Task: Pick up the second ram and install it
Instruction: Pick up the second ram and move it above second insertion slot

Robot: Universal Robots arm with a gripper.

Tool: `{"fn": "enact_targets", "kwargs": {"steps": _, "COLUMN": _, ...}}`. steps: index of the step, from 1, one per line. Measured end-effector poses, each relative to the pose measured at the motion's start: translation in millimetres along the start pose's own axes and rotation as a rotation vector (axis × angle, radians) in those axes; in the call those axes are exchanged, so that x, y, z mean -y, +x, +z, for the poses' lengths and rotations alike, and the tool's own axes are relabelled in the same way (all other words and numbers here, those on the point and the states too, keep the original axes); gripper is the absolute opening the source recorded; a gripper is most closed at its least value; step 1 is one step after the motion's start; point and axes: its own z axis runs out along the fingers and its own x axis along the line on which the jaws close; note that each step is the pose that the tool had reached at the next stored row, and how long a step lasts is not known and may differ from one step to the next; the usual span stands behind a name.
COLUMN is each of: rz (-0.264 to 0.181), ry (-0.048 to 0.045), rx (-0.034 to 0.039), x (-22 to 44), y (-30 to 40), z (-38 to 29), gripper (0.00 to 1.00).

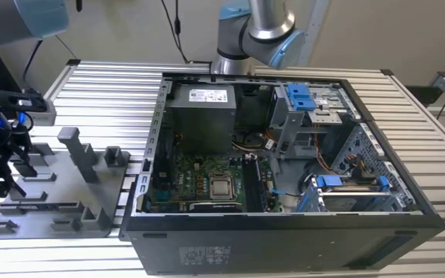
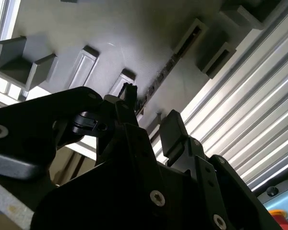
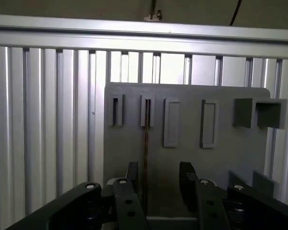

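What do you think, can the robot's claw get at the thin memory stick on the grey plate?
Probably yes. The open gripper hangs over the second ram, which stands on edge in the grey fixture plate, lined up between the fingers. Nothing looks in the way.

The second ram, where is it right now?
The second ram stands on edge in a slot of the grey fixture plate, at the exterior view's left beside the computer case; the first wrist view shows it between the fingers of the open gripper.
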Motion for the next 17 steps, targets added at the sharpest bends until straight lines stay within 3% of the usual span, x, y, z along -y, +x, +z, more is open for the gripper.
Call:
{"fn": "enact_targets", "kwargs": {"steps": 6, "rz": 0.000, "ry": -0.0001, "rx": 0.0000, "x": -0.4, "y": 0.4, "z": 9.5, "gripper": 0.48}}
{"fn": "enact_targets", "kwargs": {"steps": 12, "rz": 0.000, "ry": -0.0006, "rx": 0.0002, "x": -1.7, "y": 0.5, "z": 11.9, "gripper": 0.48}}
{"fn": "enact_targets", "kwargs": {"steps": 17, "rz": 0.000, "ry": -0.0009, "rx": -0.0025, "x": -2.1, "y": 0.8, "z": 20.1, "gripper": 0.48}}
